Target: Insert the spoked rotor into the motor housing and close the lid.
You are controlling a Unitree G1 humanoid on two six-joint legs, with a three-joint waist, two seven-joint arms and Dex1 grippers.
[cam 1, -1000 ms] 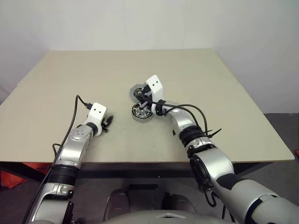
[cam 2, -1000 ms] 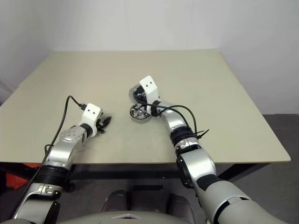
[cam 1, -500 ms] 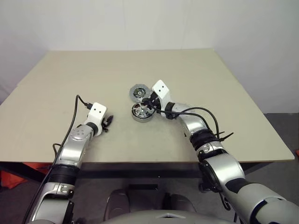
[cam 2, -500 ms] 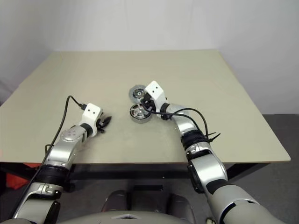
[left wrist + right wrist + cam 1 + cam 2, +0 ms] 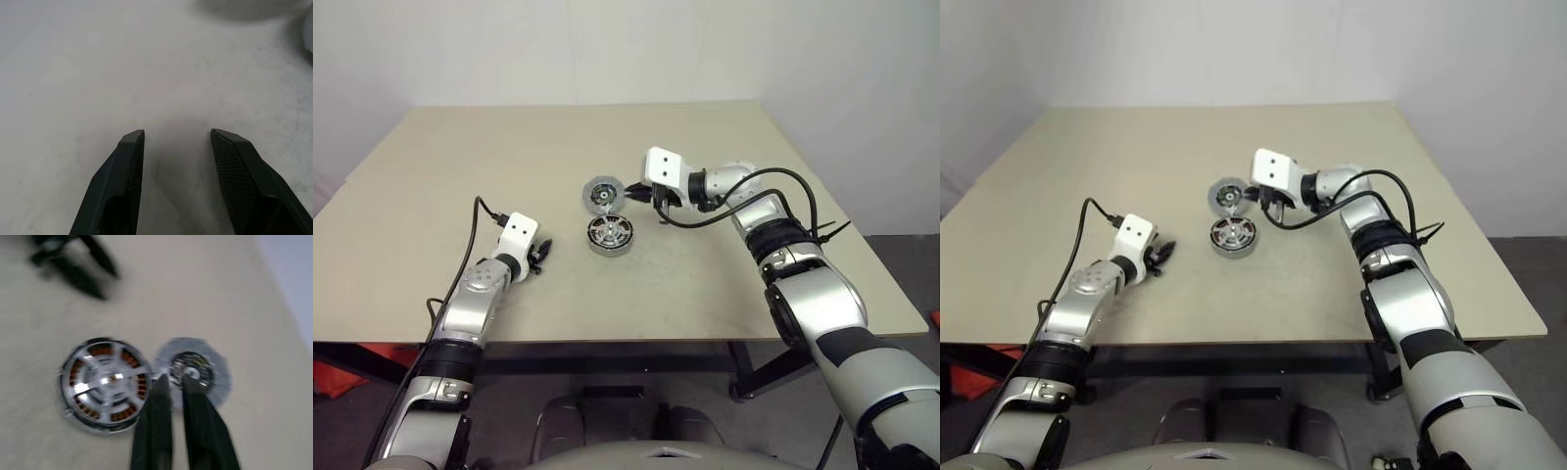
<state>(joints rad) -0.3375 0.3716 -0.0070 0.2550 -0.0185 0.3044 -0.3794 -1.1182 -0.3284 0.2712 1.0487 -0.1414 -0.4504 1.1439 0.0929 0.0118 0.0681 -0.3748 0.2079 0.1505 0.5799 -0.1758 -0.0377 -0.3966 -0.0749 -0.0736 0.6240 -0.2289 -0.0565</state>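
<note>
The housing [image 5: 610, 235] sat on the table [image 5: 431, 176] near its middle, somewhat toward the near edge, with the spoked rotor [image 5: 107, 382] apparently already seated in it: silver spokes crossed over the copper windings in the right wrist view. The lid [image 5: 602, 194] lay flat and open just beyond the housing toward the far edge, touching its rim; whether the joint between them was intact could not be made out. The right gripper [image 5: 642, 196] hung above the table just beside the lid on the right-edge side, pointing across at it, fingers [image 5: 157, 396] a narrow slit apart and pinching nothing. The left gripper [image 5: 542, 257] rested low over the table toward the left edge, well apart from the housing, fingers [image 5: 128, 152] spread moderately and empty, bare tabletop between them. Judged step: insertion looked done, lid closing not yet done. The next move likely called for the right gripper to catch the far edge of the lid and fold it over onto the housing; the left could steady the housing so it did not slide.
</note>
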